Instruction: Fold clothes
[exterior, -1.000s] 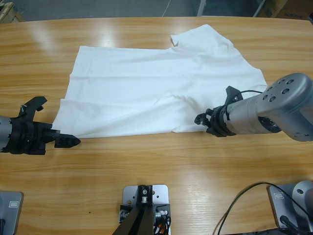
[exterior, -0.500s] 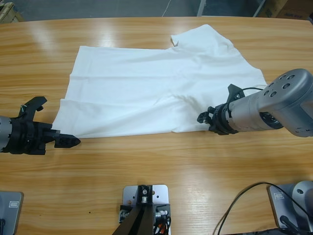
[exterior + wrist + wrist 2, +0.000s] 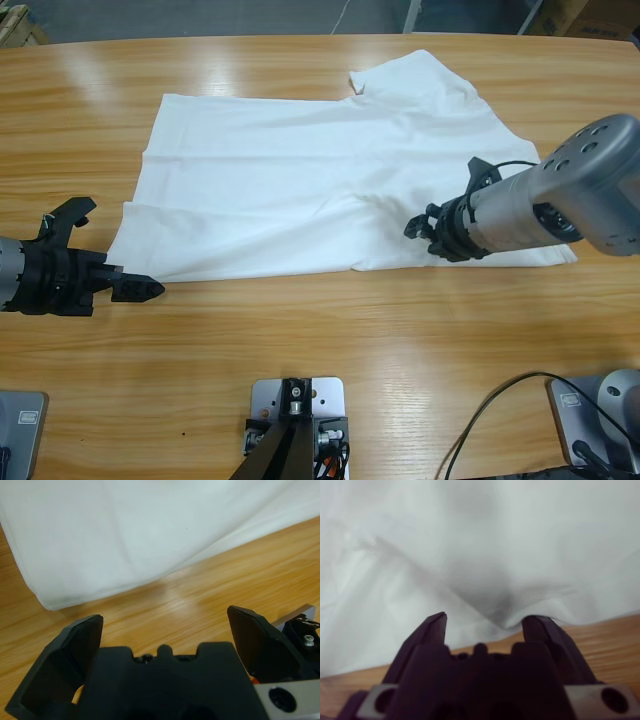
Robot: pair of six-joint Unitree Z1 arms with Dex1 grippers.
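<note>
The clothes are one white T-shirt (image 3: 300, 180) spread flat across the wooden table (image 3: 350, 330), with a sleeve (image 3: 420, 75) pointing to the far side. My left gripper (image 3: 150, 289) lies low on the wood just off the shirt's near left corner. In the left wrist view that gripper (image 3: 165, 617) is open wide, with the corner of the shirt (image 3: 150, 530) just ahead. My right gripper (image 3: 413, 228) reaches over the shirt's near right hem. In the right wrist view this gripper (image 3: 490, 617) is open, and a puckered bit of the shirt's hem (image 3: 485, 555) lies between its tips.
Bare wood runs along the near side of the table in front of the shirt. A black cable (image 3: 490, 410) loops at the bottom right. The table's far edge (image 3: 300, 40) is close behind the sleeve.
The right gripper has moved a little away from the table's near edge, onto the shirt's hem. The left gripper and the shirt have stayed where they were.
</note>
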